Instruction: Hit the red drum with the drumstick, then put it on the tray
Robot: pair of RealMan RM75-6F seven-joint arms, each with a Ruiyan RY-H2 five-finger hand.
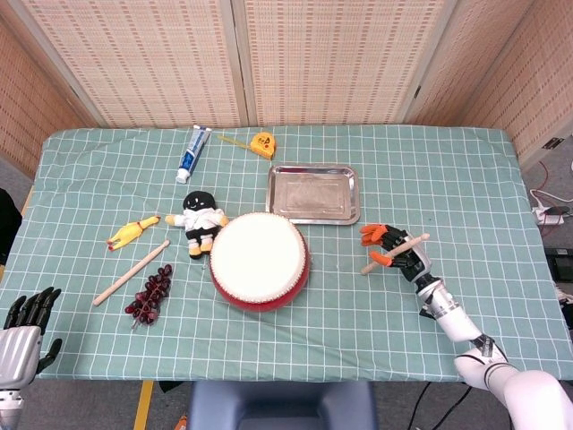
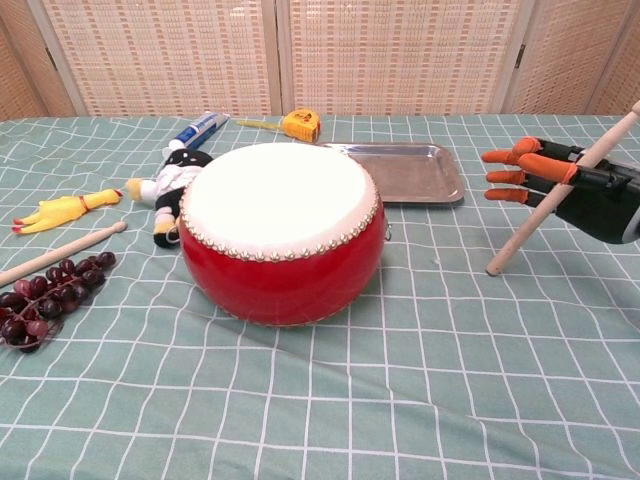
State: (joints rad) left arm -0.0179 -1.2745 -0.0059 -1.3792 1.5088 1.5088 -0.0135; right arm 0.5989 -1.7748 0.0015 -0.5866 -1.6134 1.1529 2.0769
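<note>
Right hand (image 1: 398, 252) gripping a tilted drumstick (image 2: 560, 192) right of the red drum (image 2: 283, 232), tip on the cloth, tray (image 1: 313, 193) behind the drum, left hand (image 1: 24, 324) open, far left of the drum.

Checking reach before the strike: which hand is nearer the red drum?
Right. The right hand holds a drumstick just beside the red drum, on the drum's right. The left hand sits far off at the table's near left corner.

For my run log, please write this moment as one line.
right hand: holds drumstick, tilted, tip on cloth | left hand: idle, holds nothing | red drum: not touched | tray: bare
</note>
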